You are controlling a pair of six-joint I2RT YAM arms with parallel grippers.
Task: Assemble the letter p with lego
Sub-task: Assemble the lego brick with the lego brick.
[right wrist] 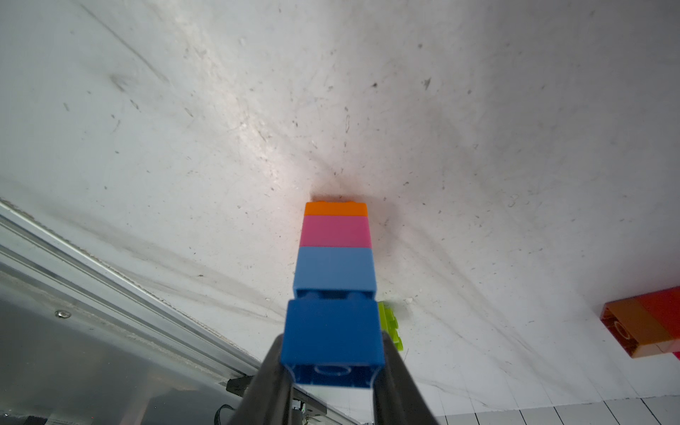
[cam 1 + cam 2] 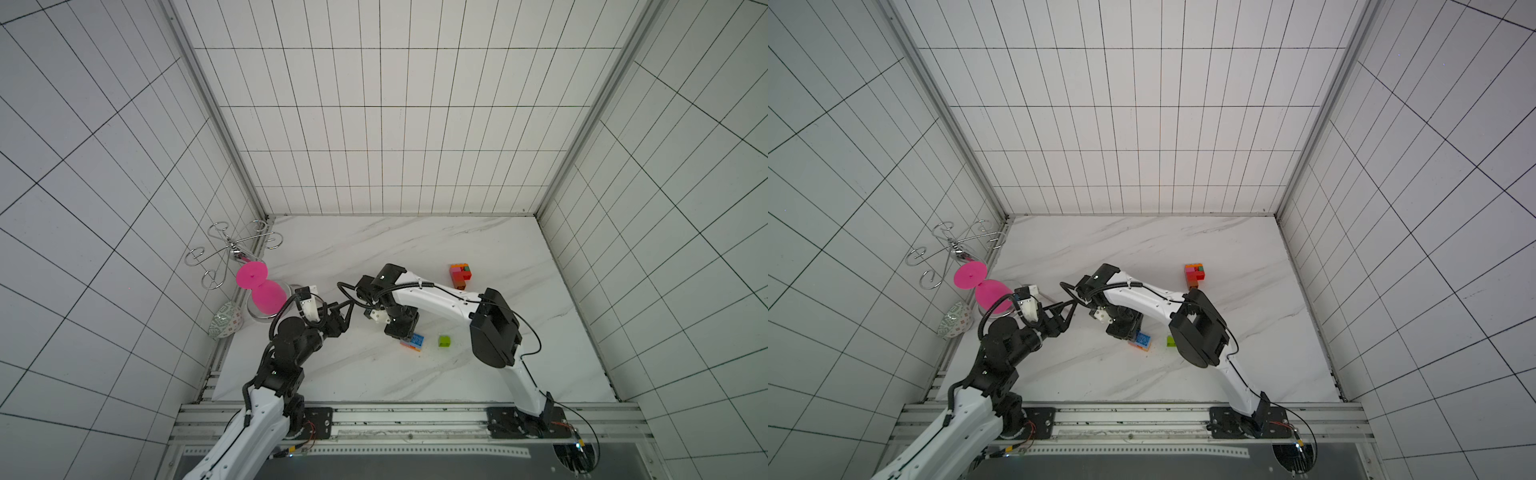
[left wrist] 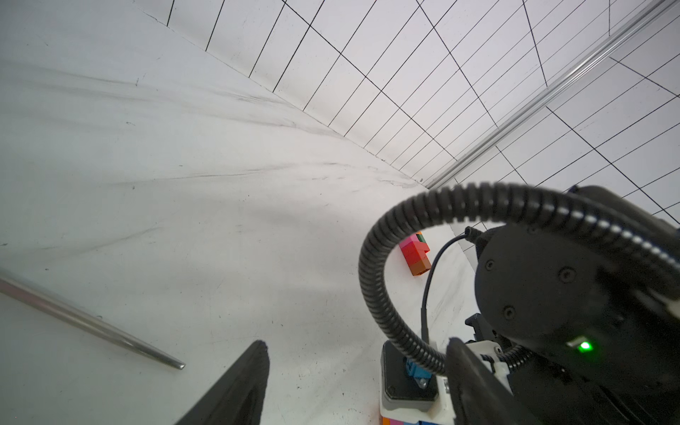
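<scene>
The marble table [image 2: 374, 374] is carrying everything. The right arm is arching high and bending down over the brick column [image 1: 334, 250]. Its right claw [image 1: 333, 340] is clamping the dark blue brick [image 1: 333, 327] on the column's top, with studs showing in the gap underneath. The left arm is arching up high beside the column, its left claw [image 2: 348, 311] hanging empty, fingers apart. A red and orange brick cluster [image 2: 460, 275] is lying well beyond the column, and a lime brick [image 2: 444, 341] is sitting just beside it.
</scene>
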